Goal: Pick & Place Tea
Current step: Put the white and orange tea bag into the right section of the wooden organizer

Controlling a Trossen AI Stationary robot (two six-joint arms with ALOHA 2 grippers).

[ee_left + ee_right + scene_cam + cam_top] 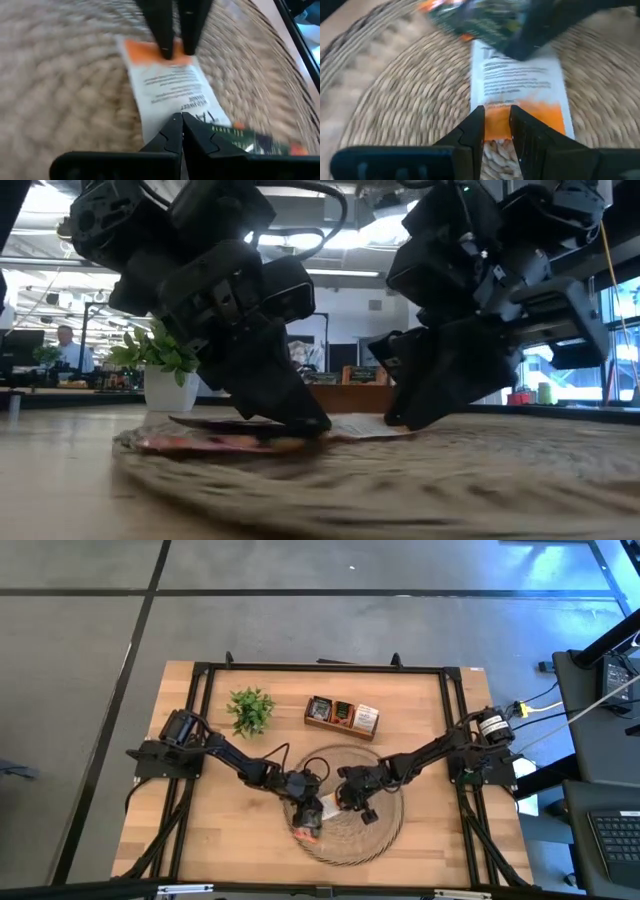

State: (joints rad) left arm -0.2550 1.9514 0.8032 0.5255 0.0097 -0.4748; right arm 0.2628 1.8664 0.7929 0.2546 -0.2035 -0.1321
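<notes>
A white tea sachet (170, 85) with an orange end lies flat on the round woven tray (385, 830). A dark sachet (255, 142) and an orange one (306, 830) lie just beside it, toward the tray's near left rim. My left gripper (180, 117) is shut, with its tips on the white sachet's end nearest the dark sachet. My right gripper (497, 114) faces it from the other side. It is open by a narrow gap, with its tips at the sachet's orange end. My left gripper presses its shut fingertips (172, 125) down on the white sachet's white end (165, 112), slanting down from the table's left. The sachet lies flat on the tray. My right gripper has its two fingertips (479, 117) at the orange end (545, 117), slanting down from the right. The orange shows in the gap. Whether they pinch it or only rest on it, I cannot tell.
A small green plant (250, 710) in a white pot stands at the far left. A wooden compartment box (342, 716) with sachets in it stands at the far middle. Bare tabletop lies left and right of the tray. A person (65, 345) sits in the room behind.
</notes>
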